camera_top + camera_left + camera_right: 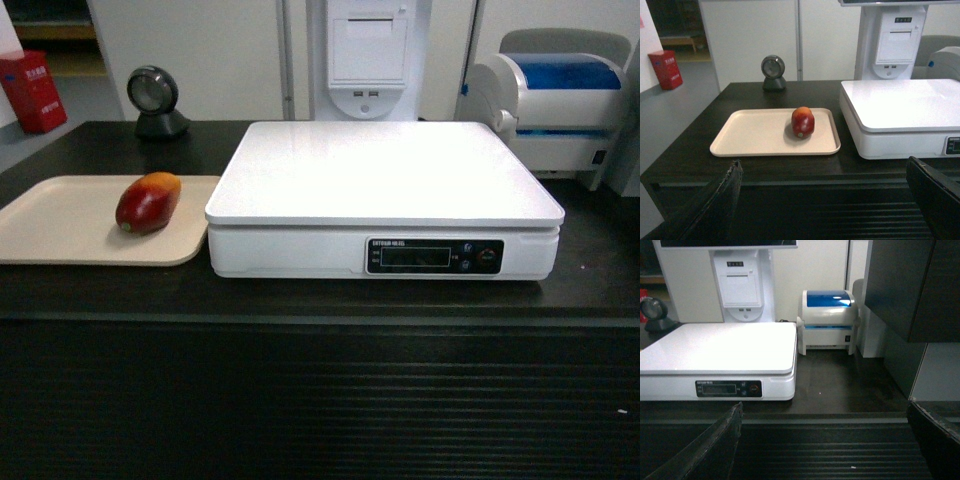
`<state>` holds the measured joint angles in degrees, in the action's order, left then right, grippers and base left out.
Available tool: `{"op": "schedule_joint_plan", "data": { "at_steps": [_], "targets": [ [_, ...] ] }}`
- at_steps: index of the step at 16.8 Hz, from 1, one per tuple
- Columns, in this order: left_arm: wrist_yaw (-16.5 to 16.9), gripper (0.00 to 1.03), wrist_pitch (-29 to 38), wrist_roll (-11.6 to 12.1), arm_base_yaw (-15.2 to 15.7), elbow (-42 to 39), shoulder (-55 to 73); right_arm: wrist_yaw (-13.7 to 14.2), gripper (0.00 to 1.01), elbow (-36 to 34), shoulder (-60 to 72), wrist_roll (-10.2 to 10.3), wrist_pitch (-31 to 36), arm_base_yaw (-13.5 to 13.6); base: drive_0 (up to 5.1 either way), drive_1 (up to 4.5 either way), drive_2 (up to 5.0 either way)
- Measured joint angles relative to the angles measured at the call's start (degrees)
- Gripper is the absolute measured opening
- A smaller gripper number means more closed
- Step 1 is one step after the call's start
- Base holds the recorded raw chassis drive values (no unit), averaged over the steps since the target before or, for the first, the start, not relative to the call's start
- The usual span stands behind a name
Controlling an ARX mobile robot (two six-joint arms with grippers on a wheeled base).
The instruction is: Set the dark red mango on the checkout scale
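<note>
The dark red mango (pixel 148 202) (pixel 803 121) lies on a beige tray (pixel 60 225) (pixel 755 132) at the left of the black checkout (pixel 300 400) (pixel 790 172) (pixel 840 380). Right beside the tray stands the white scale (pixel 385 170) (pixel 905 102) (pixel 720 347), its platform bare. My left gripper (pixel 824 161) is open and holds nothing; it hangs in front of the counter's ribbed face, short of the tray. My right gripper (pixel 825 404) is also open, in front of the counter near the scale's right end. Neither gripper shows in the head view.
A round barcode scanner (pixel 155 100) (pixel 773 72) stands behind the tray. A white-and-blue printer (pixel 560 100) (pixel 827 320) sits at the back right, and a white receipt terminal (pixel 368 55) behind the scale. A dark cabinet (pixel 905 290) rises at the right. A red box (pixel 35 90) stands far left.
</note>
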<state>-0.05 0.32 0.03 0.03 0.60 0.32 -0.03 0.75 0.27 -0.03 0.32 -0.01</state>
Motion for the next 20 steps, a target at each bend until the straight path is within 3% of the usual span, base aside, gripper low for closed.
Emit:
{"op": "schedule_joint_plan", "data": {
  "at_steps": [20],
  "targets": [
    [0.02, 0.98, -0.5, -0.02, 0.0, -0.04, 0.0, 0.02, 0.98, 0.0, 0.0, 0.0, -0.5, 0.0, 0.0, 0.0, 0.0]
  ]
}}
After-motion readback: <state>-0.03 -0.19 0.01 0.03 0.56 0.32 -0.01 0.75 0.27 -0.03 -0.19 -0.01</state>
